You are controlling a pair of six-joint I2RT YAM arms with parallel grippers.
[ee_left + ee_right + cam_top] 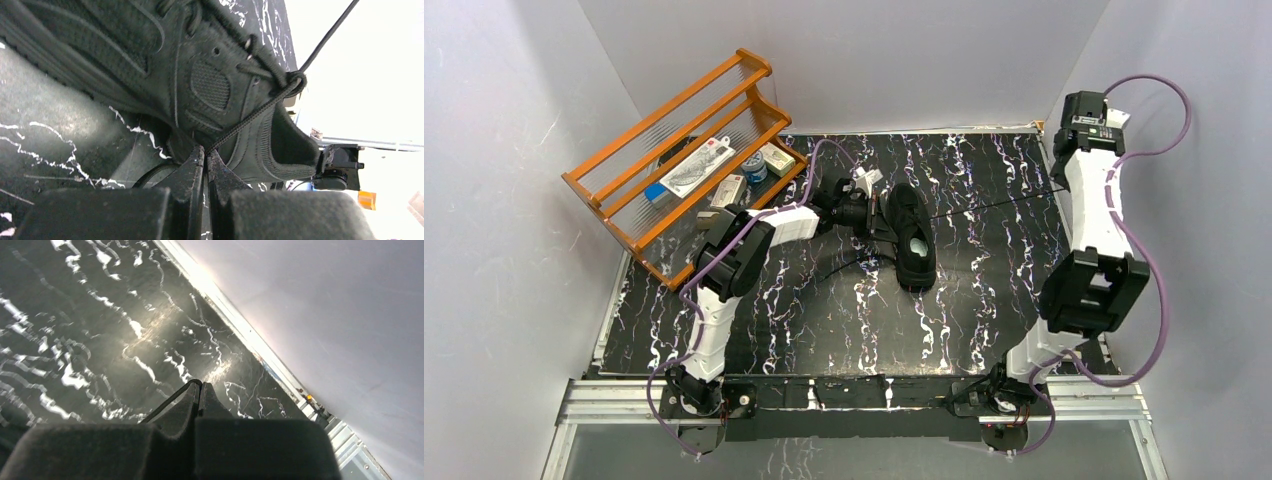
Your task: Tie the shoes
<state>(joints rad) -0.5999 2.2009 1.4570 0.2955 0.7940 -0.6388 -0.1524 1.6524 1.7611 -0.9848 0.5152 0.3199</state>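
Observation:
The black sneaker [912, 235] lies on the marbled table, its pale insole showing. My left gripper [867, 212] sits against the shoe's left side. In the left wrist view it [206, 150] is shut on a black lace [250, 117] that runs up to a crossing [295, 80] at the eyelets. A second lace [994, 203] stretches taut from the shoe to my right gripper [1058, 182] at the table's far right edge. In the right wrist view that gripper [200, 384] is shut on the lace [167, 402], which loops over the fingertips.
An orange wooden rack [686, 150] holding several small packets and tins stands at the back left, close behind the left arm. A loose length of lace [849, 265] lies on the table left of the shoe. White walls enclose the table on three sides.

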